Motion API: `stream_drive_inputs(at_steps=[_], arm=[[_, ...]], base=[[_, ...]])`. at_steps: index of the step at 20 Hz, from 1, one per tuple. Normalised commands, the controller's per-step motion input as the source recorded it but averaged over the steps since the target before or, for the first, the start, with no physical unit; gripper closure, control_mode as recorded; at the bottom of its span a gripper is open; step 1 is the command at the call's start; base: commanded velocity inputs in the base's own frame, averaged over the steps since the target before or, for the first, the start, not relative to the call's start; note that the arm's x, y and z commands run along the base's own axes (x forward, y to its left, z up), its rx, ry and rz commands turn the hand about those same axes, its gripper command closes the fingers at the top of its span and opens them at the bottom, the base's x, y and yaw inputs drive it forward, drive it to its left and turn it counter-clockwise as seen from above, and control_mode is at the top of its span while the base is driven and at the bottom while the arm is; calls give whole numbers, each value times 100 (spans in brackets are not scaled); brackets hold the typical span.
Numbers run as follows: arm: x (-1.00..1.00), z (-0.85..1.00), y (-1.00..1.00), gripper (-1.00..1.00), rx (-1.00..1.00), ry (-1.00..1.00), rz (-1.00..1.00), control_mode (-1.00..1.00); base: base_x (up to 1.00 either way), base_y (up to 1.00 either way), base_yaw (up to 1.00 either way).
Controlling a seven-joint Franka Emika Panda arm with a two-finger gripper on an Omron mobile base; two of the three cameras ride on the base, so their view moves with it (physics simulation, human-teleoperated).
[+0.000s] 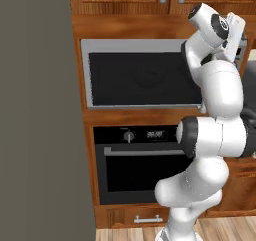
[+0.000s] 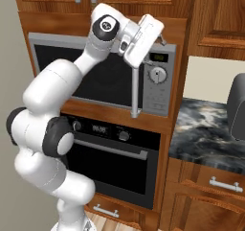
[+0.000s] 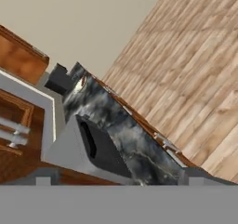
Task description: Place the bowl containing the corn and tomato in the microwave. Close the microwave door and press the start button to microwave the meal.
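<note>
We saw the microwave (image 2: pixel 95 74) built into the wooden cabinets, its microwave door (image 1: pixel 142 77) shut flat with the vertical bar handle (image 2: pixel 136 88) beside the control panel (image 2: pixel 158 84). Our gripper (image 2: pixel 160 36), jaws spread wide and holding nothing, sat up near that panel. The black oven (image 1: pixel 137 167) stood below, and a marbled surface (image 2: pixel 206 129) lay to the right.

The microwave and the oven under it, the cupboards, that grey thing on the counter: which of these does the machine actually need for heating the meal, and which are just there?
Needed for the job:
- microwave, with its dial
- microwave door, shut
- door handle

Just there:
- oven
- wooden cupboards
- marble counter
- grey appliance on the counter
</note>
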Motion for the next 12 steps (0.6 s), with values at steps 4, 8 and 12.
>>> stream_drive_inputs(at_steps=[4, 8, 12], arm=[[95, -1, -6, -100, 9, -8, -9, -100], [-57, -1, -80, -100, 9, -27, -11, -100], [-100, -25, -57, -100, 3, -56, -10, -100]], base=[[0, 0, 0], [0, 0, 0], [0, 0, 0]])
